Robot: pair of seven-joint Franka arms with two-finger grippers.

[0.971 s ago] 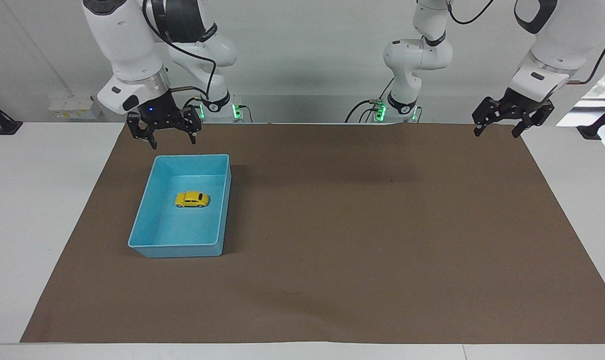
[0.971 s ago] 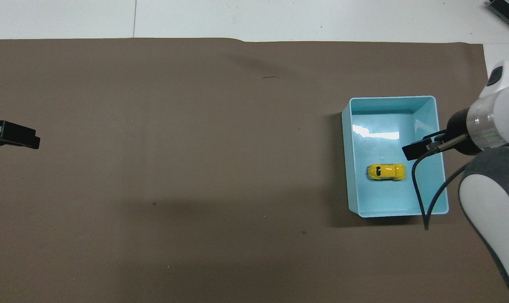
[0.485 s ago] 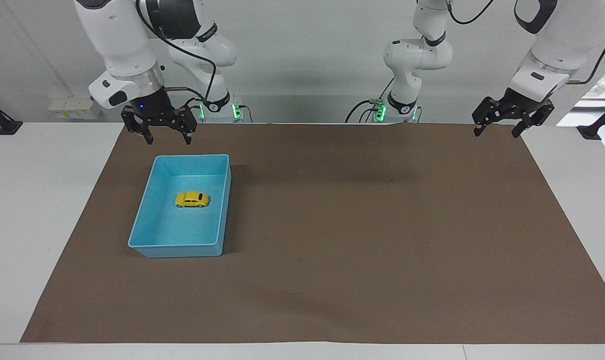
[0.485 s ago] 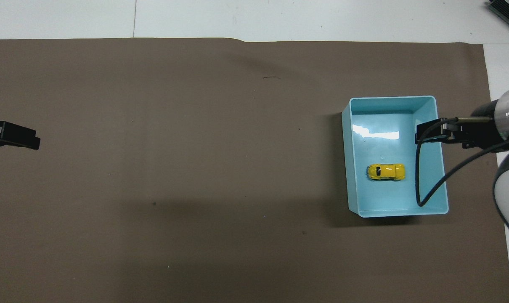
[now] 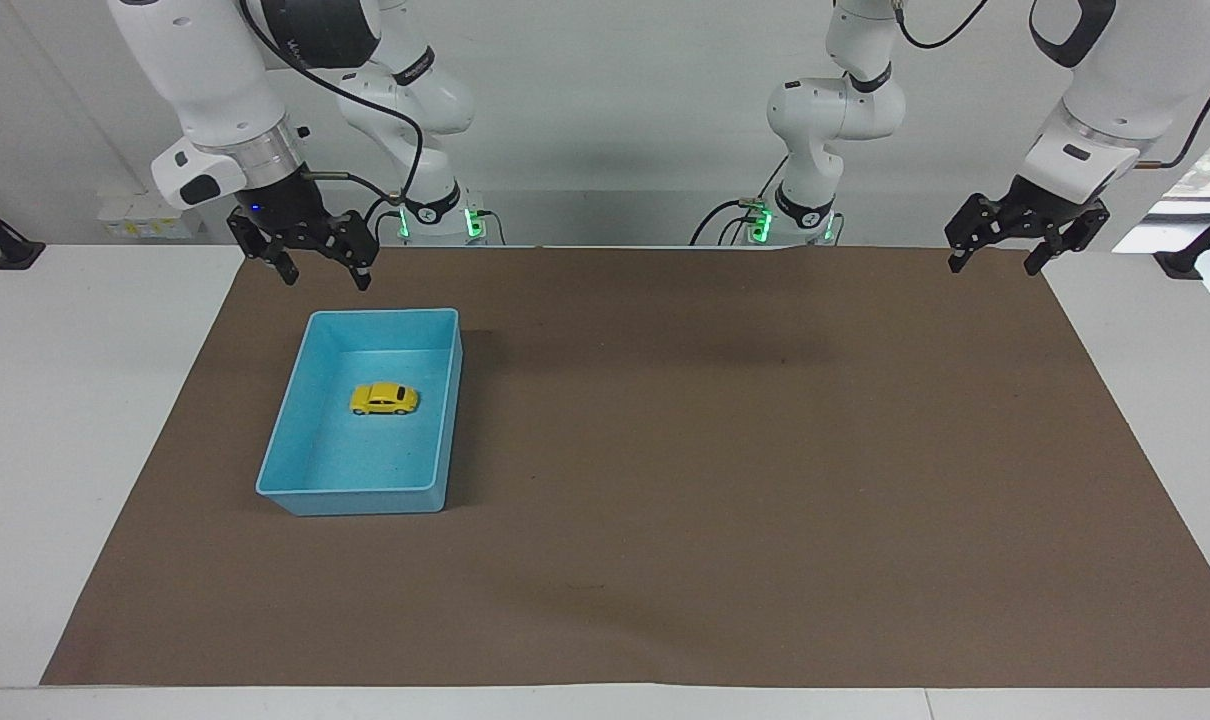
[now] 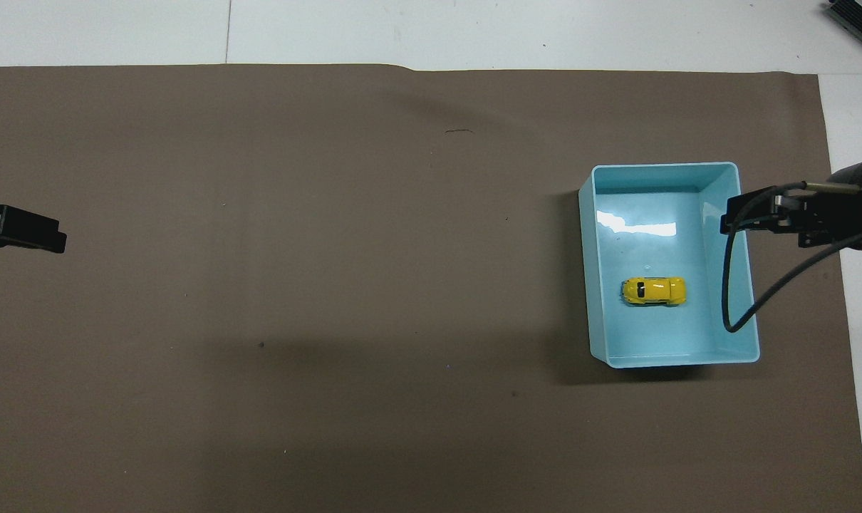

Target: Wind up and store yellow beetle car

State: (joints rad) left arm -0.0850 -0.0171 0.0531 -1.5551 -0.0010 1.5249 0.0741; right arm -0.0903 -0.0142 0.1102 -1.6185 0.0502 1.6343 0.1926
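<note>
Facing view: yellow beetle car (image 5: 384, 399) on its wheels inside light blue bin (image 5: 295, 450), toward the right arm's end of the bench (image 5: 25, 420), on brown mat (image 5: 725, 450). Right gripper (image 5: 317, 276) raised over the mat edge just robot-side of the bin, jaws spread, holding nothing. Left gripper (image 5: 995, 262) waiting over the mat's corner at its own end, jaws spread. No legible writing or labels.

Overhead view: car (image 6: 653, 291) mid-bin (image 6: 598, 285), side-on to the robots. Right gripper (image 6: 741, 214) over the bin's rim; left gripper (image 6: 35, 236) over the mat's edge.
</note>
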